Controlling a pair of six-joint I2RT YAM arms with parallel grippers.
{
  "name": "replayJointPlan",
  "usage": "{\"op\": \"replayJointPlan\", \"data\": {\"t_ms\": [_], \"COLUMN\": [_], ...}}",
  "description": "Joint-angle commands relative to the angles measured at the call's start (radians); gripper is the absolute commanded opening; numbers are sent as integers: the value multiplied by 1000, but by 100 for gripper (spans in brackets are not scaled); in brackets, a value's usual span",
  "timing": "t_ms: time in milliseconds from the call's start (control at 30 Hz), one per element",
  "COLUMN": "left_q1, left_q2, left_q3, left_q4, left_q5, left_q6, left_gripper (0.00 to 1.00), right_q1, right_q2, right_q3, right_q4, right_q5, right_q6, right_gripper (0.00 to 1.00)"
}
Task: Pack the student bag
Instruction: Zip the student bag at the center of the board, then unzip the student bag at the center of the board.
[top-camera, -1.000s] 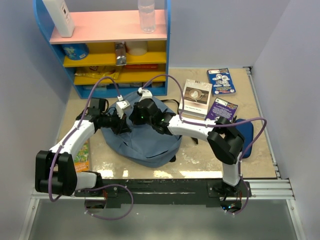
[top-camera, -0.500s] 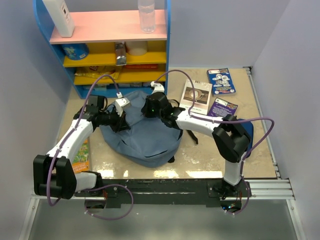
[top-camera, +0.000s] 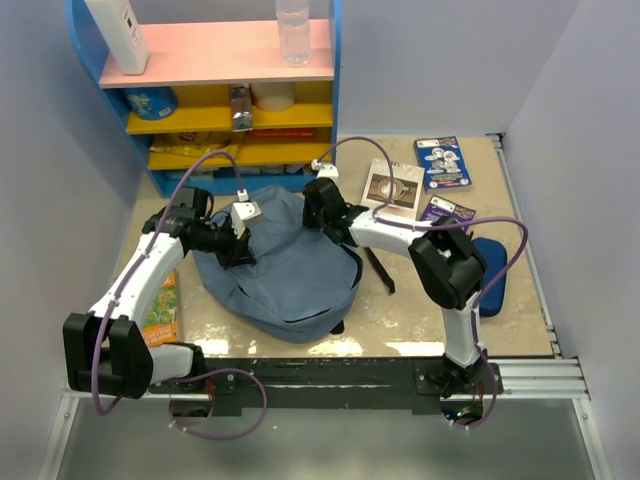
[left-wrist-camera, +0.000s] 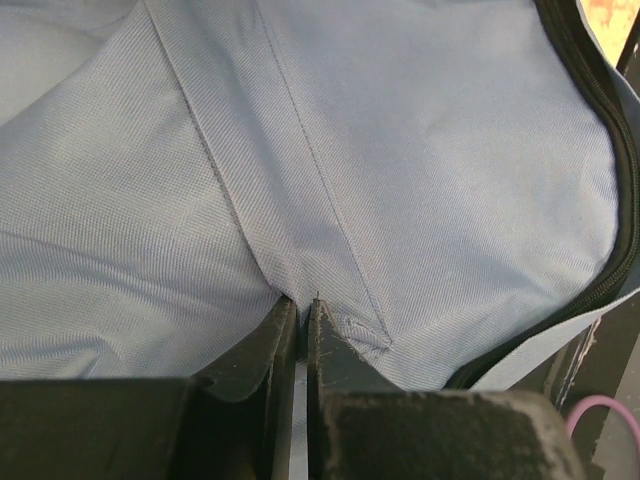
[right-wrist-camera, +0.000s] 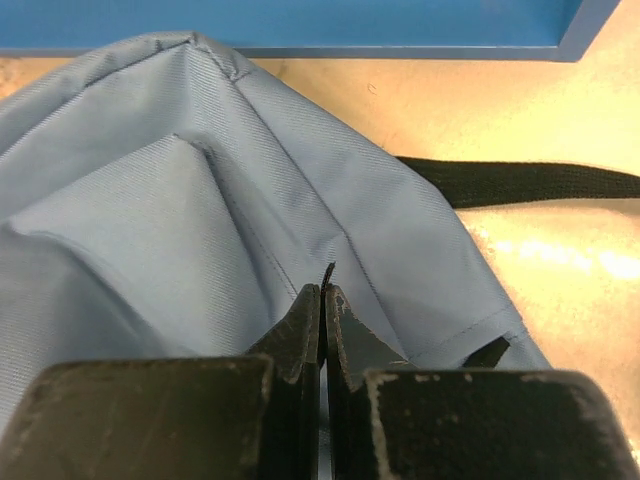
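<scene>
The student bag (top-camera: 285, 265), slate-blue fabric, lies flat in the middle of the table. My left gripper (top-camera: 237, 245) is at its left upper side, shut on a fold of the bag's fabric along a seam (left-wrist-camera: 302, 305); the black zipper (left-wrist-camera: 622, 180) curves at the right of that view. My right gripper (top-camera: 318, 200) is at the bag's far edge near the shelf, shut on the bag (right-wrist-camera: 200, 220), with a thin black tab sticking out between its fingertips (right-wrist-camera: 323, 290). A black strap (right-wrist-camera: 520, 182) lies on the table beyond.
A blue shelf unit (top-camera: 230, 100) stands at the back left, close behind the bag. Books (top-camera: 392, 190) (top-camera: 442, 162) (top-camera: 447, 212) lie at the back right. A dark-blue pencil case (top-camera: 492, 262) lies at the right. A booklet (top-camera: 162, 310) lies under the left arm.
My right gripper has moved from the bag's middle to its far edge near the shelf, drawing the fabric with it. The bag looks flatter and stretched. My left gripper has barely moved.
</scene>
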Motion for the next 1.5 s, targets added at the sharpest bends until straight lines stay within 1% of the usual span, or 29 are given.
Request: {"op": "replayJointPlan", "data": {"t_ms": [0,67,100,133,167,200,233,267,300,333,367,400,467,500,600,700,733,800,833,933,1100,1200,1233,1300,1333,1367,1433,1467], "left_q1": [-1,-3,-1,-3,-1,-1,-1,-1,-3,-1,-1,-1,-4,-7,-39,-108,-151,-187,-214,-242,-254,-279,-285,-303,-309,-316,-334,-340], "left_q2": [-10,-7,-4,0,9,13,18,21,21,17,4,-3,-8,-2,44,98,136,179,226,305,352,366,374,385,395,400,411,412], "left_q3": [53,53,53,55,56,59,61,68,70,73,78,81,102,116,168,196,200,213,217,225,205,194,191,188,182,176,155,148], "left_q4": [-124,-124,-121,-115,-111,-94,-85,-71,-22,1,16,59,89,99,116,191,210,251,257,276,299,319,323,334,339,346,357,369], "left_q5": [97,94,89,89,85,77,72,66,39,25,19,9,-3,-9,-21,-76,-96,-135,-145,-182,-199,-230,-238,-254,-258,-265,-280,-303], "left_q6": [84,87,87,77,69,58,31,12,-15,-69,-84,-103,-155,-172,-198,-239,-246,-267,-270,-276,-278,-278,-276,-279,-281,-281,-284,-283], "left_gripper": [0,0,0,5,16,29,35,42,52,53,56,61,66,71,77,79,80,80,80,81,81,81,79,71,69,66,65,61], "right_q1": [-37,-42,-43,-43,-42,-43,-42,-42,-42,-43,-43,-42,-43,-43,-42,-40,-40,-40,-40,-40,-43,-41,-40,-41,-40,-41,-41,-40], "right_q2": [10,9,7,-9,-22,-38,-67,-89,-107,-126,-167,-187,-262,-290,-365,-408,-419,-442,-447,-457,-464,-450,-451,-473,-480,-494,-502,-511], "right_q3": [65,69,72,66,57,34,22,6,-32,-50,-67,-104,-147,-187,-225,-242,-251,-280,-285,-307,-360,-386,-400,-443,-455,-477,-492,-509], "right_q4": [-23,-17,-15,4,20,34,49,55,58,61,58,49,41,35,-29,-135,-170,-198,-236,-291,-301,-296,-275,-253,-229,-222,-212,-212], "right_q5": [161,139,104,74,55,11,-6,-20,-34,-51,-54,-68,-66,-62,-14,30,41,78,96,106,84,70,55,43,35,24,14,6], "right_q6": [-28,-34,-34,-38,-44,-46,-43,-34,-26,-17,-9,-2,11,14,12,15,26,35,48,68,74,78,84,92,95,98,103,104], "right_gripper": [0,0,0,1,15,25,34,47,52,55,60,61,61,61,60,58,57,55,55,55,55,50,43,36,31,28,24,21]}}
